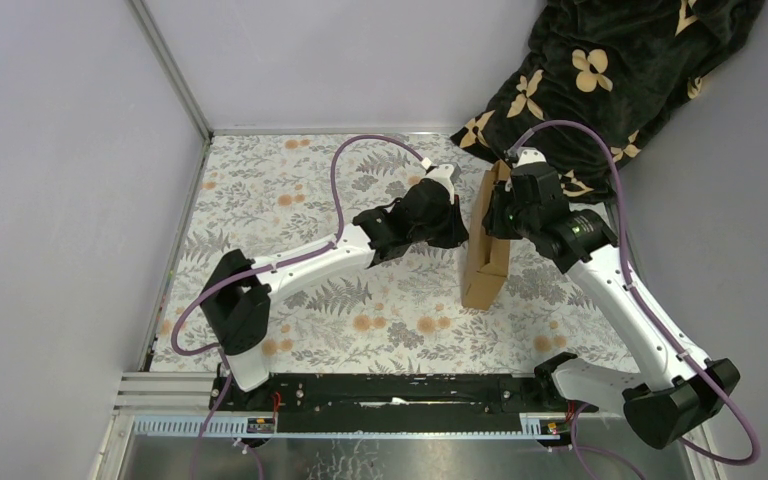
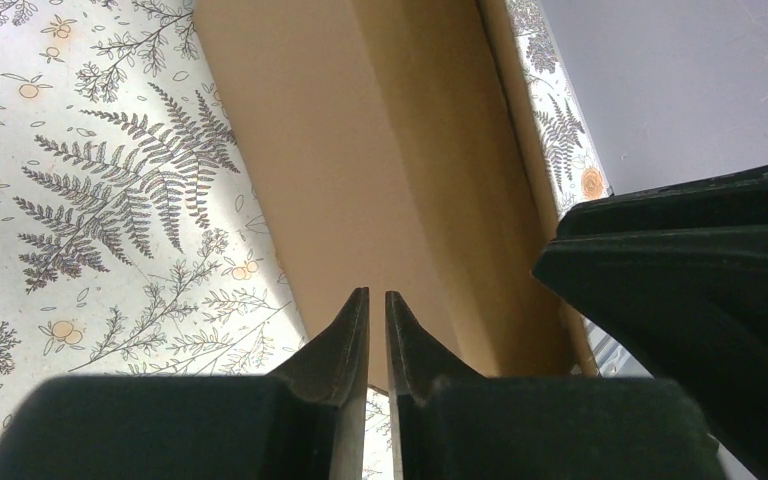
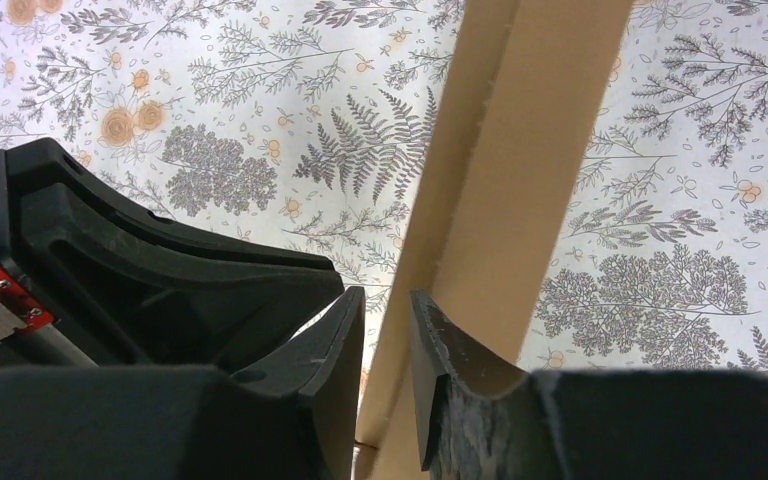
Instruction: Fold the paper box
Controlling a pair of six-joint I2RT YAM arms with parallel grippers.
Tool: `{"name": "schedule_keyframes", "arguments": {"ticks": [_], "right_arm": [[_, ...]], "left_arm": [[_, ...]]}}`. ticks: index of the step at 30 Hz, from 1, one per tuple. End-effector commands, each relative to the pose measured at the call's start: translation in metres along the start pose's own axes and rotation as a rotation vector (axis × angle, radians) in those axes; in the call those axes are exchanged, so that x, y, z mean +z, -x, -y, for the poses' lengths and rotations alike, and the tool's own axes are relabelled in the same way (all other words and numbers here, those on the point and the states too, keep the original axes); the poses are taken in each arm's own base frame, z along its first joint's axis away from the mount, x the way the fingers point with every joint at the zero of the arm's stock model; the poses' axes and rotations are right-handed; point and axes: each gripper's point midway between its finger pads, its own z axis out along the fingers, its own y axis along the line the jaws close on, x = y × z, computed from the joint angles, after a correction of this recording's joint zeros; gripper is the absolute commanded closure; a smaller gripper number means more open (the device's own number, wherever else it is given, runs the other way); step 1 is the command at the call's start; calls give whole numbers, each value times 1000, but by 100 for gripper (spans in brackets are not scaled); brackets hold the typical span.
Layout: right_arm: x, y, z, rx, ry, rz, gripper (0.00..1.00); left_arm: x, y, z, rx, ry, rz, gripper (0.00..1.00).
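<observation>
The paper box (image 1: 484, 270) is plain brown cardboard, partly folded, and stands on edge on the floral cloth right of centre. My right gripper (image 1: 503, 215) is at its top far edge. In the right wrist view (image 3: 388, 295) the jaws straddle a thin upright cardboard wall (image 3: 520, 150) and are partly open around it. My left gripper (image 1: 457, 225) is close against the box's left face. In the left wrist view (image 2: 377, 296) its fingers are nearly together and empty, pointing at the broad brown panel (image 2: 360, 150). I cannot tell whether the tips touch it.
A black blanket with tan flowers (image 1: 600, 70) lies heaped at the back right, just behind the box. Grey walls enclose the cloth on the left and at the back. A black rail (image 1: 380, 400) runs along the near edge. The left arm's black body (image 3: 140, 260) sits close beside the right gripper.
</observation>
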Motion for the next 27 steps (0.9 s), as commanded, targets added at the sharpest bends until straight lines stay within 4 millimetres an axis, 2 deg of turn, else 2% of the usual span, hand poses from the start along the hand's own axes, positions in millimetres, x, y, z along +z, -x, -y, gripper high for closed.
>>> {"name": "schedule_keyframes", "arguments": {"ticks": [1,7,10,14,17,23,27], "right_arm": [[-6,22,-6,10,18,66,69],[-5,31,2,2,-32,92,69],[4,39,5,-13,-63,95,68],[15,48,5,-8,-66,95,68],[18,47,3,-6,-63,76,69],[6,49,5,0,-54,106,69],[-8,56,-2,3,2,161,67]], "left_arm": [[1,10,12,7,-38,40,84],[4,8,10,5,-36,37,84],[8,9,6,6,-32,39,84],[12,21,-2,3,-21,52,84],[12,30,-2,5,-20,65,84],[12,30,-3,2,-22,70,84],[13,24,-2,-4,-41,49,84]]}}
